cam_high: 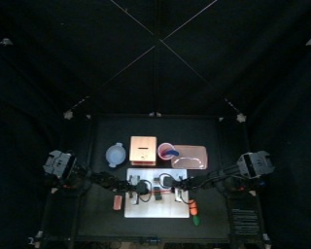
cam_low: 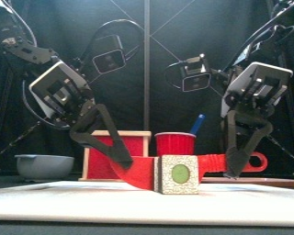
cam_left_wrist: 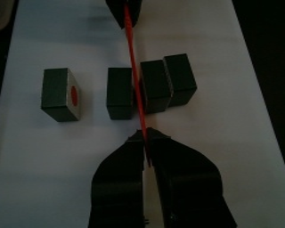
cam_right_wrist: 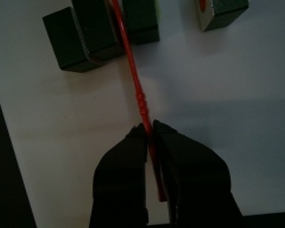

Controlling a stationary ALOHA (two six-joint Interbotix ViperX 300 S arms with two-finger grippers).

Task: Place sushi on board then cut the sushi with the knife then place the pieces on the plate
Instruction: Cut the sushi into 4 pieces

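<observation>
The sushi roll lies on the white cutting board [cam_left_wrist: 234,134] as dark green blocks. One block [cam_left_wrist: 64,93] sits apart; three others [cam_left_wrist: 151,85] stay close together. A red toy knife [cam_left_wrist: 133,62] stands edge-down in the gap between two of those three. My left gripper [cam_left_wrist: 140,135] is shut on one end of the knife and my right gripper [cam_right_wrist: 149,127] is shut on the other end. In the front view the knife [cam_low: 143,168] runs level between both grippers, just behind an end block [cam_low: 178,174] with a green centre.
Behind the board stand a wooden box with a red drawer front [cam_low: 118,147], a blue-grey bowl [cam_low: 45,166], a red cup [cam_low: 175,144] holding a blue knife [cam_low: 197,122], and the pink tray [cam_high: 194,154] at the back right. Two small toys [cam_high: 117,201] lie by the board's sides.
</observation>
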